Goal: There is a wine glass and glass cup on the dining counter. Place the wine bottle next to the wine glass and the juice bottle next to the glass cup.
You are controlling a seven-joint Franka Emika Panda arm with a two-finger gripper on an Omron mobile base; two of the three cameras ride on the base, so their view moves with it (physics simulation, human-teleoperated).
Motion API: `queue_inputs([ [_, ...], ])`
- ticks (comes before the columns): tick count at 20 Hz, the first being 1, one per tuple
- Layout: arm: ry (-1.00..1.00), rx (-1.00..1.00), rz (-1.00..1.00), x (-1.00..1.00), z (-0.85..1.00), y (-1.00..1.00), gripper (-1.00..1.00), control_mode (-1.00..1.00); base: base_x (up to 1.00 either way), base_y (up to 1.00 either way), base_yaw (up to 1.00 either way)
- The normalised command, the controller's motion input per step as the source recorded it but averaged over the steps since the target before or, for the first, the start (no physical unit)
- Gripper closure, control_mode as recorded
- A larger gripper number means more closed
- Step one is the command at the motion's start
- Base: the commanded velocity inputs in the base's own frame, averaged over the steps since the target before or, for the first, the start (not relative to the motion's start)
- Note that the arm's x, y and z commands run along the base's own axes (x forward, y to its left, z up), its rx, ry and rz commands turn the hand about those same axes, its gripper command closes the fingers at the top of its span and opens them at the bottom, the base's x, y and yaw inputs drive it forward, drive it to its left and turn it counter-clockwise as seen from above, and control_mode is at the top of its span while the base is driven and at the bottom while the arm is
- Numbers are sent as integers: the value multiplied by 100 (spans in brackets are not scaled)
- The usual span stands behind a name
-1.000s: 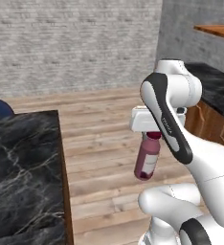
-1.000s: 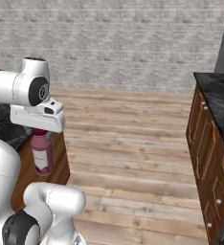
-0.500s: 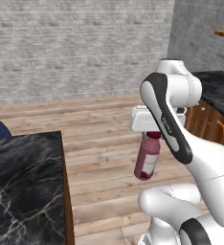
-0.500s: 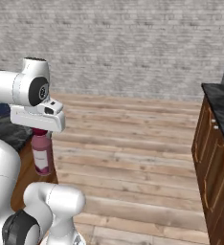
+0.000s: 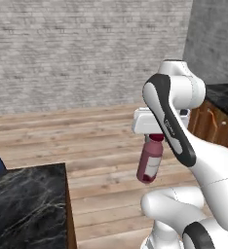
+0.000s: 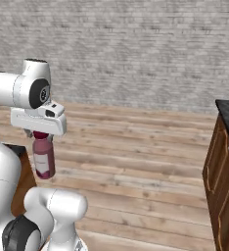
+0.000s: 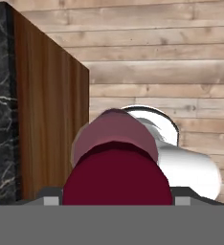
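Tool (image 5: 154, 137): clamped on the red cap of the juice bottle, fingers on either side of it.
Juice bottle (image 5: 149, 162): hangs upright below the tool, in the air above the wooden floor (image 5: 101, 146), right of the bench.
Bench (image 5: 23, 209): black marble corner with wooden edge, near left.
Far: grey brick wall (image 6: 136, 54).

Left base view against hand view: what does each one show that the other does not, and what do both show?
The left base view alone shows the grey brick wall and the white arm above the claw.

The hand view alone looks down on the juice bottle's red cap.

Both show the juice bottle held in the claw over the wooden floor, and the dining counter beside it.
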Motion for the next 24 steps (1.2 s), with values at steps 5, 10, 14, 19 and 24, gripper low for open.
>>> queue_inputs([
  [5,0,0,0,0,0,0,100,100,88,-22,6],
  [10,0,0,0,0,0,0,100,100,89,-15,9],
  [14,0,0,0,0,0,0,100,100,84,-10,20],
  [19,0,0,0,0,0,0,100,100,78,-10,27],
  [24,0,0,0,0,0,0,100,100,69,-12,40],
])
